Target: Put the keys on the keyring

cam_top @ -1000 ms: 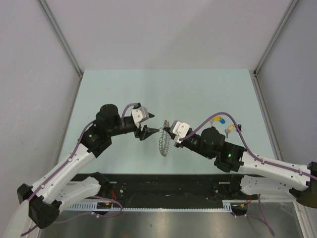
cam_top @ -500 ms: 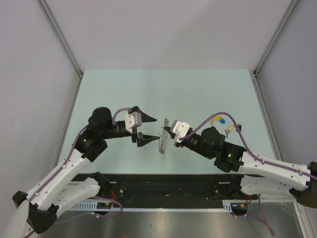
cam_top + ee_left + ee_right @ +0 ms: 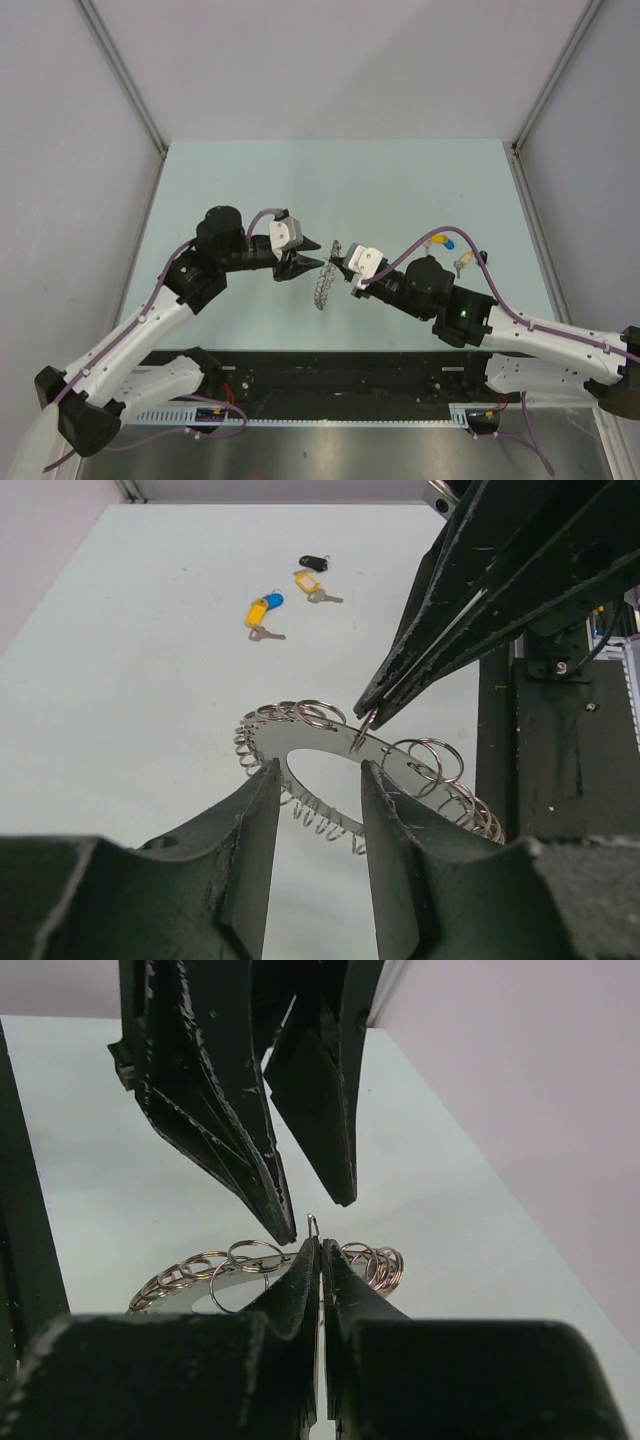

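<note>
The keyring (image 3: 320,288) is a flat silvery ring hung with many small wire loops, held up over the table between the two arms. My right gripper (image 3: 337,266) is shut on one small loop at its top edge (image 3: 313,1226). My left gripper (image 3: 312,263) faces it, open. Its fingertips (image 3: 268,772) stand just short of the keyring's near rim (image 3: 300,757) without pinching it. The keys lie apart on the table: a yellow and blue pair (image 3: 264,608), a yellow one (image 3: 308,582) and a black one (image 3: 313,560), also seen as keys (image 3: 446,241) at the right.
The right arm's purple cable (image 3: 430,238) loops over the spot where the keys lie. Grey walls and metal frame posts (image 3: 125,80) close in the pale green table (image 3: 330,190) on three sides.
The left gripper drew back to the left with its jaws wide, then came back to the keyring with them narrower. The right gripper kept its hold; the ring swung slightly.
</note>
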Controlling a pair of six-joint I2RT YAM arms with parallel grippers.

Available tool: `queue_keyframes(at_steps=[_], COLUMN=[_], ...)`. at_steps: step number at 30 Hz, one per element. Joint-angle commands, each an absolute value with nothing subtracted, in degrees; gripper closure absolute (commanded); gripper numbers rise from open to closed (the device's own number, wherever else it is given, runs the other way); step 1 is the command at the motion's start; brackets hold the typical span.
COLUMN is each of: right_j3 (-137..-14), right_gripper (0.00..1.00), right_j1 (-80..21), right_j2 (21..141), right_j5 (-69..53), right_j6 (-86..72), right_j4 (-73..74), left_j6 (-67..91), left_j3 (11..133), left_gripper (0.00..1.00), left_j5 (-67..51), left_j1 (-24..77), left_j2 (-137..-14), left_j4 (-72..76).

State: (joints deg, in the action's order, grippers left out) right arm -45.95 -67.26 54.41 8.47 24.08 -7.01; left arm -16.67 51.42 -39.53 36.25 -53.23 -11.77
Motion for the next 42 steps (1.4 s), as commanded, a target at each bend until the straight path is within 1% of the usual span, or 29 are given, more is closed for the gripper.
queue_keyframes(at_steps=[1, 8, 14, 24, 26, 34, 37, 39, 40, 41, 42], right_j3=[-47.1, -47.7, -48.0, -48.4, -48.7, -49.2, -49.4, -49.4, -49.5, -49.5, -49.5], right_gripper=[1.0, 1.0, 1.0, 1.0, 1.0, 1.0, 1.0, 1.0, 1.0, 1.0, 1.0], right_j1=[-67.2, -67.2, -67.3, -67.2, -67.2, -67.2, -67.3, -67.3, -67.2, -67.2, -67.2], right_j2=[53.7, 54.5, 55.0, 55.5, 55.5, 56.6, 57.1, 57.4, 57.4, 57.7, 57.6], right_j5=[7.4, 7.0, 7.0, 7.0, 7.2, 6.5, 6.3, 6.3, 6.3, 6.2, 6.8], right_j6=[24.5, 25.0, 25.0, 25.2, 25.2, 25.0, 24.8, 24.8, 24.5, 24.3, 24.1], right_j4=[-8.4, -7.8, -7.8, -7.8, -7.7, -7.6, -7.8, -8.1, -8.2, -8.3, -8.3], left_j6=[-20.7, -21.0, -21.4, -23.6, -23.9, -23.0, -22.8, -22.8, -22.8, -23.0, -23.0], left_j3=[55.6, 57.0, 56.9, 56.2, 55.8, 55.5, 55.0, 54.8, 54.7, 54.2, 54.0], left_gripper=[0.58, 0.63, 0.65, 0.71, 0.73, 0.77, 0.8, 0.84, 0.88, 1.0, 1.0], left_j5=[-43.9, -46.6, -48.0, -45.2, -44.1, -46.2, -46.9, -47.3, -47.2, -47.2, -46.7], left_j1=[36.5, 36.4, 36.4, 36.4, 36.5, 36.4, 36.4, 36.4, 36.4, 36.4, 36.5], left_j2=[-54.7, -56.1, -56.7, -57.4, -57.5, -57.7, -57.8, -58.0, -57.9, -57.8, -57.8], left_j4=[-14.7, -15.6, -16.3, -19.1, -19.2, -17.4, -16.7, -16.5, -16.4, -16.4, -16.2])
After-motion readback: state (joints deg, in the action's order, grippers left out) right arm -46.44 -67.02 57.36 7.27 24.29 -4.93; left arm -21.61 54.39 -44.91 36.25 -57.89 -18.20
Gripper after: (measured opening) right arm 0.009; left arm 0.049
